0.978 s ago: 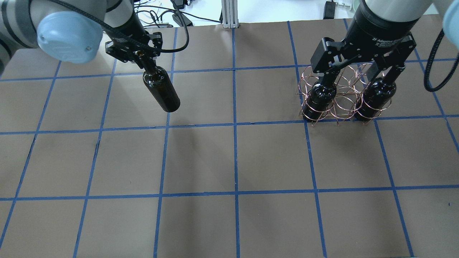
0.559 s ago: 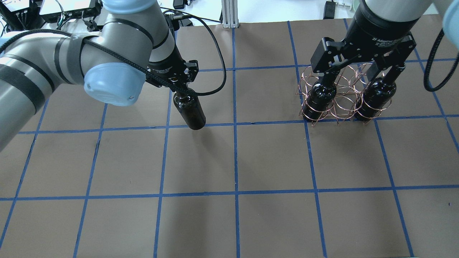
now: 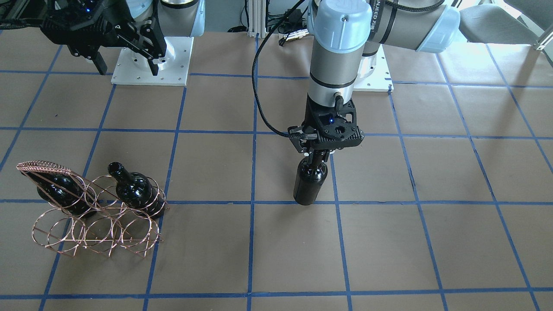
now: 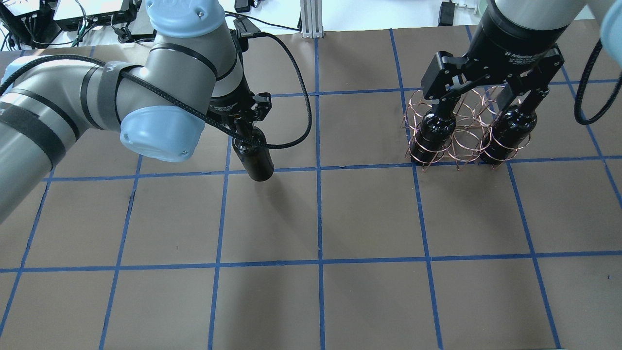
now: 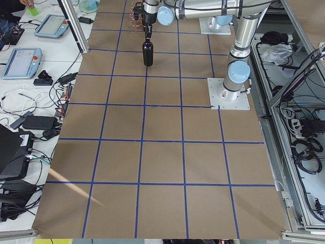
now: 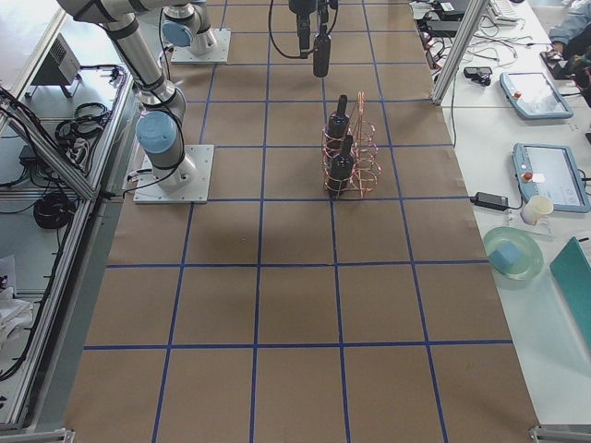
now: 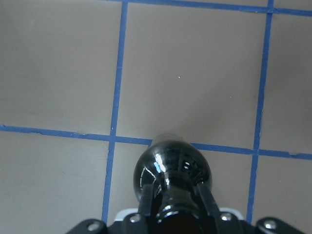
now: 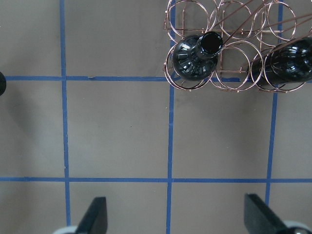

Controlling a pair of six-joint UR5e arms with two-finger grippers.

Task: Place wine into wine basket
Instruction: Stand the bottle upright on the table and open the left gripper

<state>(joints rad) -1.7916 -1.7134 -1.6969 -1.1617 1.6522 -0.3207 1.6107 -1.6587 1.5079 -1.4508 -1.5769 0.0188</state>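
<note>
My left gripper [image 4: 241,127] is shut on the neck of a dark glass wine bottle [image 4: 256,163] and holds it upright near the table's middle, left of centre. It shows the same in the front view [image 3: 319,153], with the bottle [image 3: 309,183] below it, and the bottle [image 7: 173,170] shows at the bottom centre of the left wrist view. The copper wire wine basket [image 4: 464,138] stands at the right with two look-alike bottles [image 4: 430,131] [image 4: 508,129] in its end rings; the ring between them holds nothing. My right gripper [image 4: 488,104] is open and empty, high above the basket.
The brown table has a blue tape grid. In the front view the basket's woven handle [image 3: 41,165] slants over one bottle [image 3: 60,190], and the other bottle [image 3: 134,190] stands beside it. The arm bases [image 3: 149,60] are bolted at the robot's edge.
My left arm has carried the bottle rightward and toward the table's middle, and the bottle has gone from tilted to upright. The right arm and the basket have not moved.
</note>
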